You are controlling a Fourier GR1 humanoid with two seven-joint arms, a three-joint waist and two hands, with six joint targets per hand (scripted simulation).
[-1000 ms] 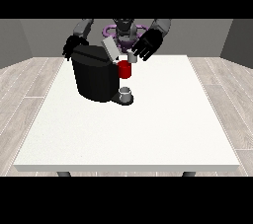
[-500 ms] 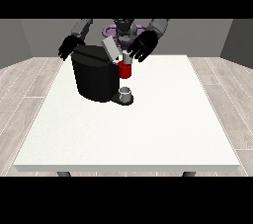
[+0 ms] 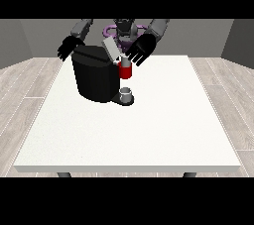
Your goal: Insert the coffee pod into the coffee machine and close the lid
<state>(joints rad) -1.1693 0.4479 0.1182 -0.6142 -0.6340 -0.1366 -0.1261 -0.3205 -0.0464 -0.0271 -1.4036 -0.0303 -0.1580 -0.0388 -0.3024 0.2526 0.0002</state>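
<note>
Pale wood-plank flooring (image 3: 30, 95) wraps around a big white rectangular table (image 3: 134, 135), and the whole near half of that tabletop is just bare white. Going farther in, left of centre, sits the chunky black coffee machine (image 3: 94, 78), with a small grey cup-shaped thing (image 3: 126, 92) parked on its low base at the front right; that's not the pod, so I'm calling it a grey thing. Right above it there's a red thing at the machine (image 3: 125, 72), under the spout area. The machine's light grey lid (image 3: 111, 49) is tilted up and open, slanting toward the far left. Just right of the lid, the black hand at the view's right (image 3: 139, 51) hovers close to the red thing with its fingers spread apart and pointing down, holding the small grey pod over it. At the far left corner of the machine, the black hand at the view's left (image 3: 69, 48) hangs with fingers splayed too, holding nothing.
</note>
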